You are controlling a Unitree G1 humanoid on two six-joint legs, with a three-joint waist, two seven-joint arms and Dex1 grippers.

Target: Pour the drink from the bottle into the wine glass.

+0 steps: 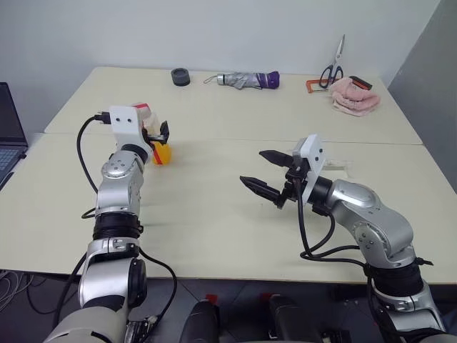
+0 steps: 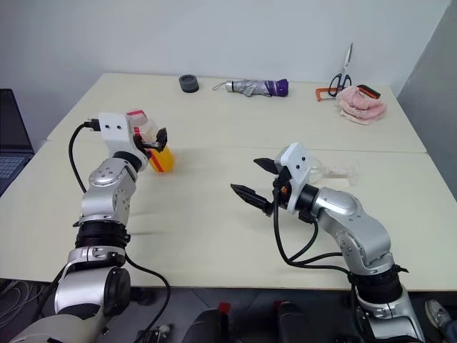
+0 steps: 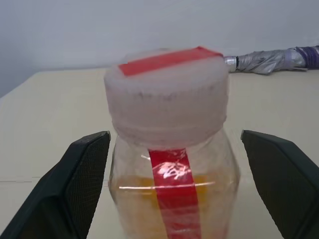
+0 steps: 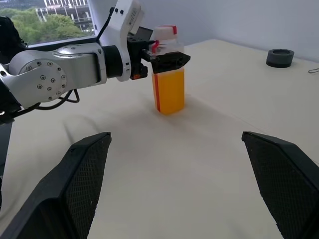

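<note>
The small clear plastic bottle [image 4: 168,74], squarish in body with a white cap, a red strip across the top of the cap and a vertical red stripe, stands upright on the cream bench [image 1: 214,207] in the left-middle of the head views. Bright orange-yellow drink [image 4: 169,94] fills its lower part. The left gripper [image 3: 174,189] is right at it: in the left wrist view the bottle sits centred between the two black fingers [image 3: 82,184], which stand wide on either side of the neck and shoulder with clear gaps, not yet touching. The bottle's long axis is vertical and the gripper comes at it roughly level, so the fingers would, I judge, close across the upper body just below the cap.

The right gripper [image 1: 265,174] hovers over the bench at centre-right of the head views, its fingers spread wide and empty, pointing across toward the bottle but well apart from it. The left arm is plainly the nearer one.

Just behind the right gripper, a clear wine glass [image 2: 334,171] appears to lie on its side on the bench; it is hard to make out. The cap is still on the bottle, so no pouring looks possible yet.
</note>
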